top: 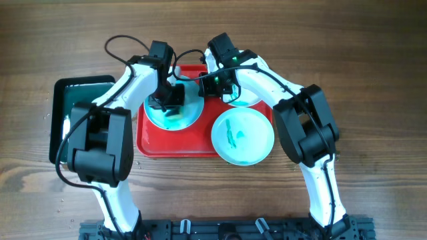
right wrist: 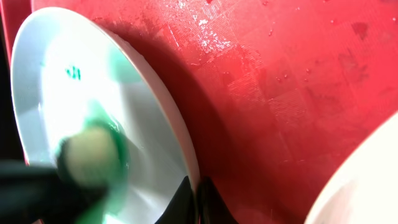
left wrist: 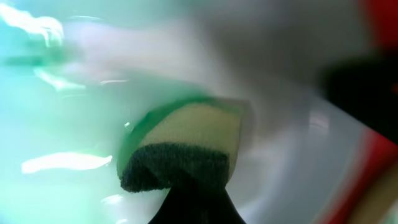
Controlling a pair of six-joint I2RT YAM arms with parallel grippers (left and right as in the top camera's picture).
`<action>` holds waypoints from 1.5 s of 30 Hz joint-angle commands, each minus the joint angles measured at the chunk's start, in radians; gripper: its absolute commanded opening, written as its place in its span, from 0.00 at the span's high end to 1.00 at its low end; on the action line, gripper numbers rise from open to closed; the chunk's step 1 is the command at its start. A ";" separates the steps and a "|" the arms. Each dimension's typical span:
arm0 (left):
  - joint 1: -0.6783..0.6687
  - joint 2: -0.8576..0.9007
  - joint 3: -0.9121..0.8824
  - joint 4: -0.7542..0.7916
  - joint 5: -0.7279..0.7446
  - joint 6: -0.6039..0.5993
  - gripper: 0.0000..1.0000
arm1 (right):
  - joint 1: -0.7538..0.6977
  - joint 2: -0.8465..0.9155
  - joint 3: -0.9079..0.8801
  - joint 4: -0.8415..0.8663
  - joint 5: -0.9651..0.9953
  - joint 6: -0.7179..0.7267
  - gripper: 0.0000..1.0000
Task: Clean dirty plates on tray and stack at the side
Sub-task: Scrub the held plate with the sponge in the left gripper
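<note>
Overhead view: on the left of the red tray, a smeared plate under the left gripper; a second plate half hidden beneath the right arm; a third plate, teal-streaked, overhanging the tray's right edge; a dark tray just beside, to the left. Nothing stacked at the side yet. Left wrist view, blurred: clamped on a sponge, yellow with a dark scouring face, pressed against the wet, teal-tinted plate. Right wrist view: right gripper pinched narrow on that plate's rim, the sponge a green-yellow blur on its face, bare red tray floor beyond. Scrubbing step, by the look of it, with at least the streaked one to follow. To do it well: hold the rim pinch firm against spinning or sliding, press evenly, sweep from the centre outward over every green patch, steer clear of the clamped edge, and lift off only at a clean white face.
</note>
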 commanded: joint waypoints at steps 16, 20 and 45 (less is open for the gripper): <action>-0.017 0.039 -0.027 -0.082 -0.451 -0.448 0.96 | 0.000 0.037 -0.001 0.002 -0.045 -0.024 0.96; -0.020 0.039 -0.027 -0.113 0.235 -0.191 0.96 | 0.000 0.037 -0.001 0.002 -0.045 -0.025 0.96; 0.147 -0.348 0.222 -0.138 -0.310 -0.476 0.96 | 0.220 -0.322 0.010 -0.304 1.012 0.085 0.96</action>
